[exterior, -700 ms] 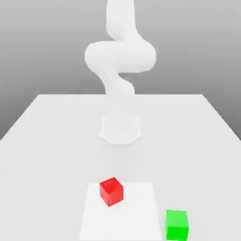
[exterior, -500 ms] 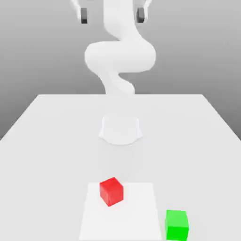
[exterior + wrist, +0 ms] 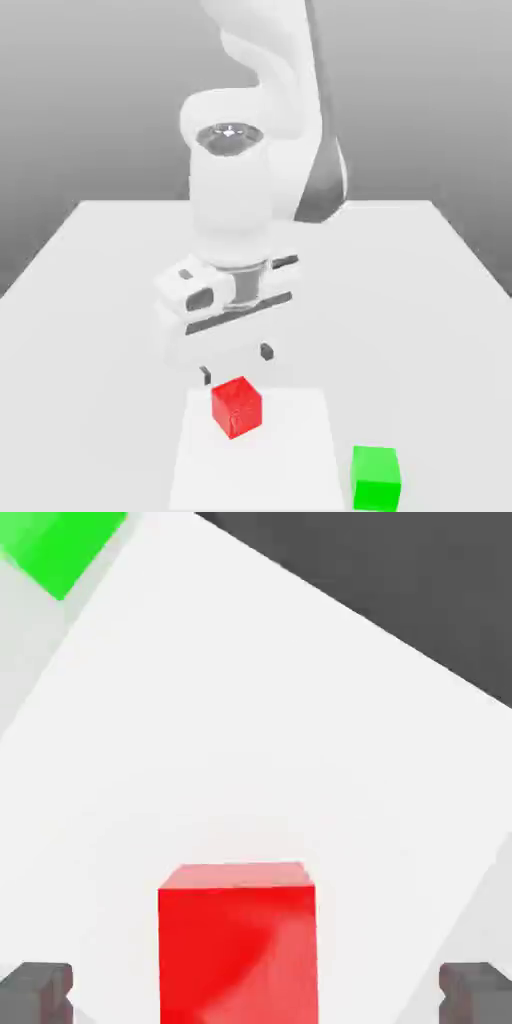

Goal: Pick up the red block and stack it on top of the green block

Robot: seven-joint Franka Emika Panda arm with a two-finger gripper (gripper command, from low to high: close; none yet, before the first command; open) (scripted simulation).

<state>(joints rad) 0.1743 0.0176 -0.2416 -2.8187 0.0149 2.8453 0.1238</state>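
The red block (image 3: 237, 406) rests on a white square patch (image 3: 290, 460) near the table's front. In the hand view the red block (image 3: 238, 942) lies between my two dark fingertips (image 3: 36, 992), with a wide gap on either side. My gripper (image 3: 236, 364) hangs open just above and behind the red block, not touching it. The green block (image 3: 376, 477) sits on the table off the patch, toward the exterior view's right and nearer the front; one corner of the green block (image 3: 58, 544) shows in the hand view.
The grey table (image 3: 100, 300) stretches back to the arm's base. Beyond the white patch (image 3: 300, 712) the hand view shows a dark area (image 3: 420, 582) past the table's edge.
The arm has swung down from high above the table. The gripper, at the frame's top half a second ago, now hangs low over the red block. Both blocks have stayed put.
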